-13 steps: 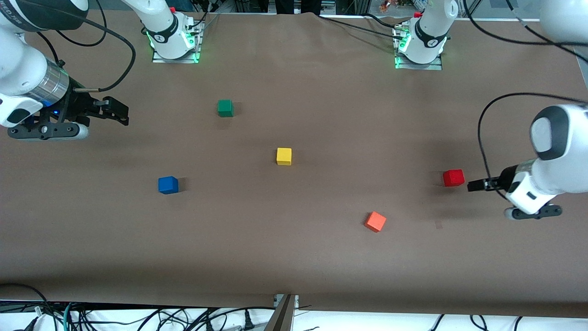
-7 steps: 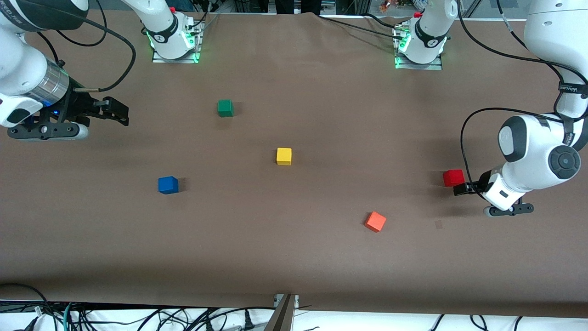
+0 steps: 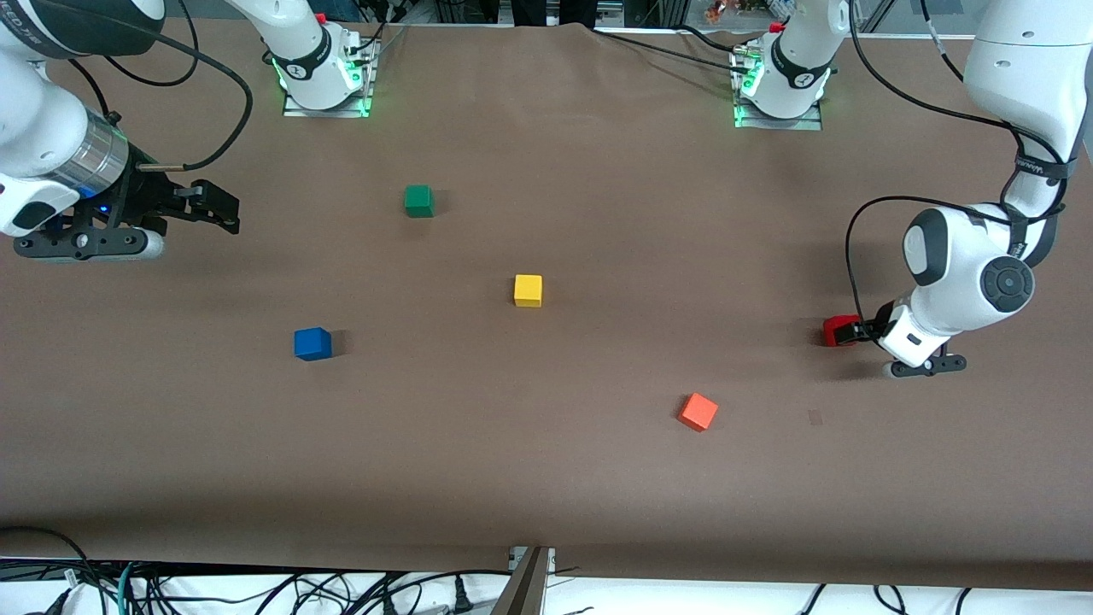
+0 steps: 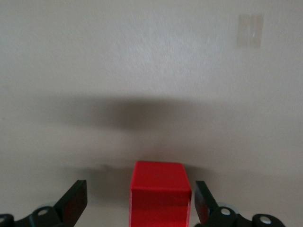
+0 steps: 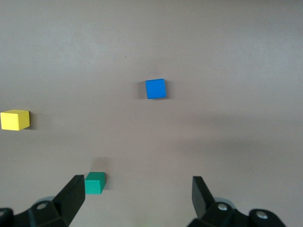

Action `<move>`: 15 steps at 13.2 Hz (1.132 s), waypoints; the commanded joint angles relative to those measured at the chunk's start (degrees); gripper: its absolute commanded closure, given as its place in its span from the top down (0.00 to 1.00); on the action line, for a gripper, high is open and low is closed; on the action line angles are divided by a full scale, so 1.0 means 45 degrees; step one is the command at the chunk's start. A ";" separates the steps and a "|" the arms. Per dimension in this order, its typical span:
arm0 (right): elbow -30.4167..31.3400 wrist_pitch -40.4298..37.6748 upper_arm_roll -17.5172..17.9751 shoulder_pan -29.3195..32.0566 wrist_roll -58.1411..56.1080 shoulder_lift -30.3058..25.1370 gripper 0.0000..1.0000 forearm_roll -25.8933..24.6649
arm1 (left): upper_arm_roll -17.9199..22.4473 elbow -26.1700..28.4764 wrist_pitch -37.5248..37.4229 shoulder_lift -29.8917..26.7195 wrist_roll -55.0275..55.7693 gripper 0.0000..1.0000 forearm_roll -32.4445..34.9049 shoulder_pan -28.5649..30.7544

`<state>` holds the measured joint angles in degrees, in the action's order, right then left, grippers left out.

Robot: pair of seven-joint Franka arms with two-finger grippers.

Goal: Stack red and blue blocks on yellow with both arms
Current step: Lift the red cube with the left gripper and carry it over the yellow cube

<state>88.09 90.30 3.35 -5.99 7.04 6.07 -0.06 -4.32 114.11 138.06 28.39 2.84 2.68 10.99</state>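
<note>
The small matte deep red cube (image 4: 160,194) sits on the brown table cover (image 3: 546,478) between the spread, untouching fingers of the left gripper (image 4: 139,201). From the small matte yellow cube (image 3: 528,290) at the table's middle it lies at about three o'clock, at the left arm's end. The front view half hides it; the left wrist view shows its sharp edges. The right gripper (image 5: 137,198), fingers apart, hangs over bare cover; the small matte blue cube (image 5: 155,89) lies well apart from it
</note>
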 commanded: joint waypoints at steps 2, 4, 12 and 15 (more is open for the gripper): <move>-0.0044 -0.0047 -0.0041 0.0042 0.0037 -0.0080 1.00 0.0209 | -0.0212 0.0716 0.0141 -0.0606 -0.0122 1.00 0.0265 0.0155; -0.0044 -0.0046 -0.0022 0.0023 0.0037 -0.0080 1.00 0.0190 | -0.0231 0.0716 0.0121 -0.0587 -0.0123 1.00 0.0284 0.0135; -0.0063 -0.0046 -0.0002 0.0004 0.0037 -0.0119 1.00 0.0209 | -0.0485 0.1087 0.0004 -0.0802 -0.0219 0.92 0.0284 0.0154; -0.0063 -0.0085 -0.0002 0.0004 0.0037 -0.0138 1.00 0.0209 | -0.0485 0.1087 0.0004 -0.0802 -0.0377 0.55 0.0265 0.0174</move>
<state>88.08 90.33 3.35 -6.04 7.04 6.07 -0.06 -6.13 117.35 138.10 26.65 2.29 2.68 11.05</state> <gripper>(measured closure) 0.000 0.176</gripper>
